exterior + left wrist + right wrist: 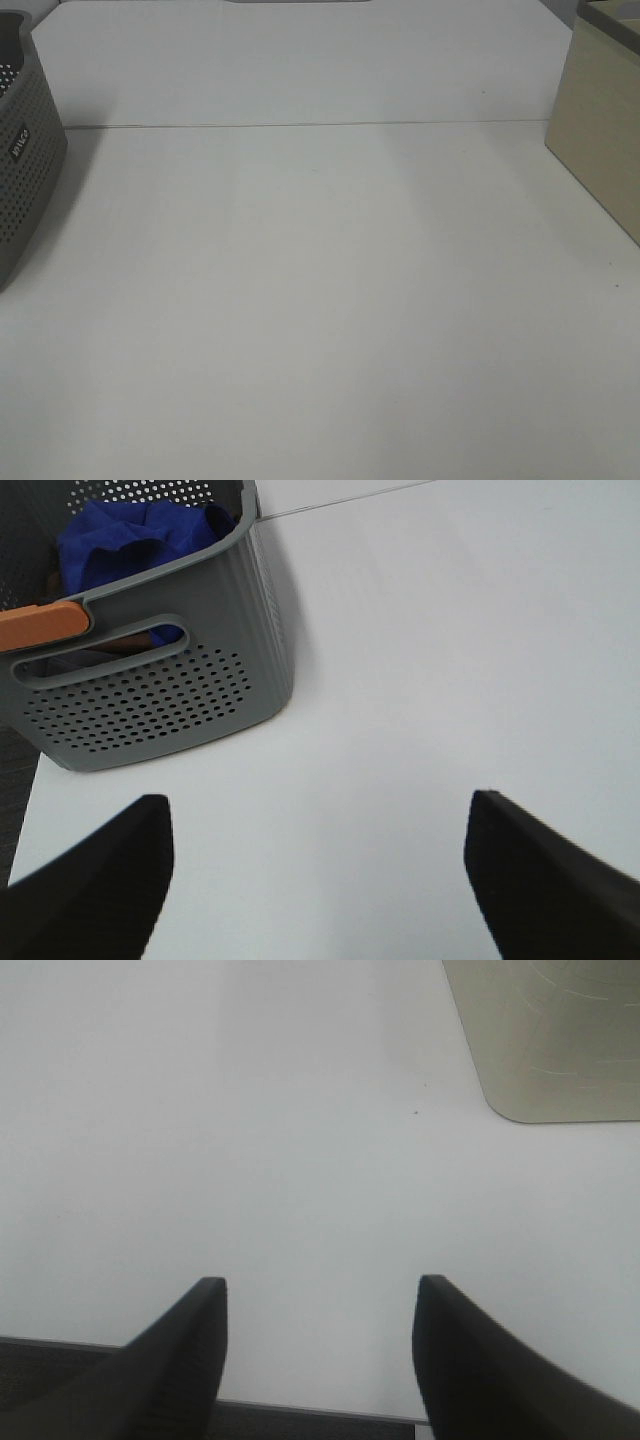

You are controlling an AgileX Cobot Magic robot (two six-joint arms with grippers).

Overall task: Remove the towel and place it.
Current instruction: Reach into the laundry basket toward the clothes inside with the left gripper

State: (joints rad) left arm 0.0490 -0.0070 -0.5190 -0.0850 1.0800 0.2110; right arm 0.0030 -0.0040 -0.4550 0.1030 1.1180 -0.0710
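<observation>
The towel [140,535] is a crumpled royal-blue cloth lying inside a grey perforated basket [150,700]. In the left wrist view my left gripper [320,870] stands open over bare white table, some way short of the basket, with nothing between its fingers. My right gripper [320,1350] is also open and empty, hovering over the table near its front edge. Neither gripper appears in the exterior high view, where only the basket's side [25,170] shows at the far left and the towel is hidden.
An orange handle piece [40,625] sits on the basket's rim. A beige box [600,120] stands at the right of the table; its corner [550,1040] shows in the right wrist view. A seam [300,125] crosses the white tabletop.
</observation>
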